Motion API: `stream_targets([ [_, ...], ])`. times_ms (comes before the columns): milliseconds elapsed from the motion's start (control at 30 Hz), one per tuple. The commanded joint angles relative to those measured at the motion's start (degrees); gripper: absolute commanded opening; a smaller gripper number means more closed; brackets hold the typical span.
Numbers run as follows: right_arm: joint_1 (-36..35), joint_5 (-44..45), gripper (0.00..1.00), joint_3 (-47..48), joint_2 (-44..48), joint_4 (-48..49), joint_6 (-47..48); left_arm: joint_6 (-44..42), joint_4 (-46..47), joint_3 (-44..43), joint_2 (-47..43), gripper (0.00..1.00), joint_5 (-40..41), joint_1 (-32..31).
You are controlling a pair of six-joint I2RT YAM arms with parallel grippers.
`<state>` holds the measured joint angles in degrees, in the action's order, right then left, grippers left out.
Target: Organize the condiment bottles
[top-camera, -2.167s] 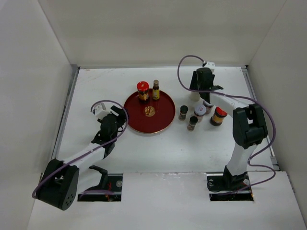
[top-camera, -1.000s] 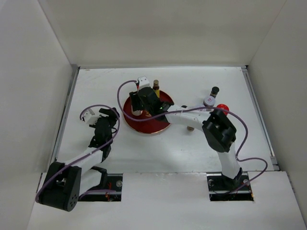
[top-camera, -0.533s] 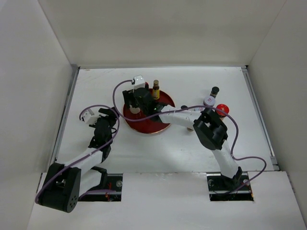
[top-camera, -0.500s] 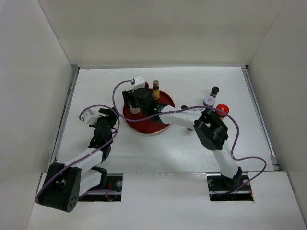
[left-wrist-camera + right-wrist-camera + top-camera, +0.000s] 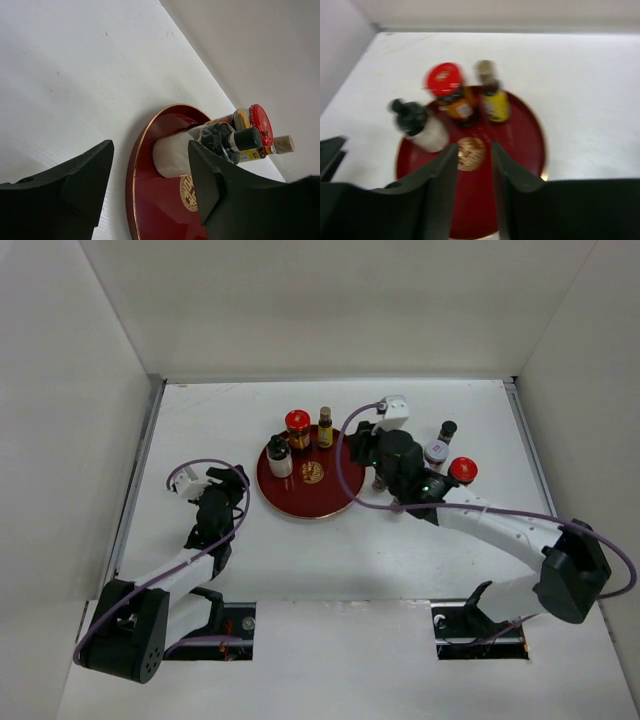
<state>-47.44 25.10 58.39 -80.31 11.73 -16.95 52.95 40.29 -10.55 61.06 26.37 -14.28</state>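
Observation:
The round red tray holds three condiment bottles: a white one with a black cap, a red-capped jar and a small yellow-labelled bottle. Three more stand on the table to the right: black-capped, white-capped and red-capped. My right gripper hovers over the tray's right edge, jaws a little apart and empty. My left gripper is open just left of the tray, nothing between its fingers; it faces the white bottle.
Another small dark bottle stands half hidden under my right arm by the tray's right rim. White walls close in the table on the left, back and right.
My right arm has pulled back from the tray's left side to its right edge, leaving the white bottle standing on the tray, and its jaws have narrowed. The left arm has barely moved.

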Motion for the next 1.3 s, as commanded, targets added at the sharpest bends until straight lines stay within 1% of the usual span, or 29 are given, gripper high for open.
stream_targets([
  [0, 4.7, 2.9, 0.44, -3.8, 1.6, -8.5, -3.4, -0.2, 2.7, -0.8, -0.8, 0.57, -1.8, -0.2],
  [100, 7.5, 2.8, 0.69, -4.6, 0.3, -11.1, -3.4, 0.0, 3.2, -1.3, 1.9, 0.53, -2.0, -0.3],
  [133, 8.4, 2.3, 0.74, -4.4, -1.1, -10.9, -3.2, 0.3, 3.2, -1.3, 2.6, 0.53, -2.2, -0.1],
  [200, 9.9, 1.4, 0.77, -3.0, -4.0, -11.2, -2.6, 0.9, 3.2, -1.3, 2.9, 0.53, -3.0, 0.4],
  [300, 10.8, 1.2, 0.78, -2.8, -5.6, -9.0, -2.1, 0.8, 3.2, -1.2, 2.8, 0.54, -2.5, 0.4],
  [600, 12.1, 1.9, 0.73, -3.5, -8.5, -9.4, -2.6, 1.7, 3.3, -1.1, 3.3, 0.56, -3.0, 0.6],
  [667, 11.9, 1.6, 0.71, -3.4, -9.2, -9.7, -2.7, 1.9, 3.3, -1.0, 2.8, 0.56, -3.0, 0.5],
  [767, 11.8, 1.7, 0.70, -2.8, -9.9, -11.2, -3.2, 1.9, 3.3, -1.1, 3.3, 0.57, -3.0, 0.5],
  [833, 11.8, 2.0, 0.65, -2.2, -10.7, -12.3, -3.2, 2.0, 3.3, -0.9, 2.8, 0.57, -3.1, 0.5],
  [933, 11.8, 3.2, 0.51, -2.9, -10.1, -11.4, -4.1, 1.9, 3.3, -1.0, 3.0, 0.57, -3.0, 0.3],
  [1000, 11.7, 3.6, 0.45, -2.9, -8.8, -9.6, -3.6, 2.1, 3.3, -1.1, 3.4, 0.57, -3.1, 0.4],
  [1167, 11.0, 6.6, 0.43, 0.7, -5.7, -6.7, -0.7, 2.1, 3.3, -1.1, 3.5, 0.57, -3.1, 0.0],
  [1267, 11.0, 6.8, 0.43, 5.1, -7.3, -5.9, 1.0, 2.2, 3.3, -1.1, 3.3, 0.57, -3.1, 0.0],
])
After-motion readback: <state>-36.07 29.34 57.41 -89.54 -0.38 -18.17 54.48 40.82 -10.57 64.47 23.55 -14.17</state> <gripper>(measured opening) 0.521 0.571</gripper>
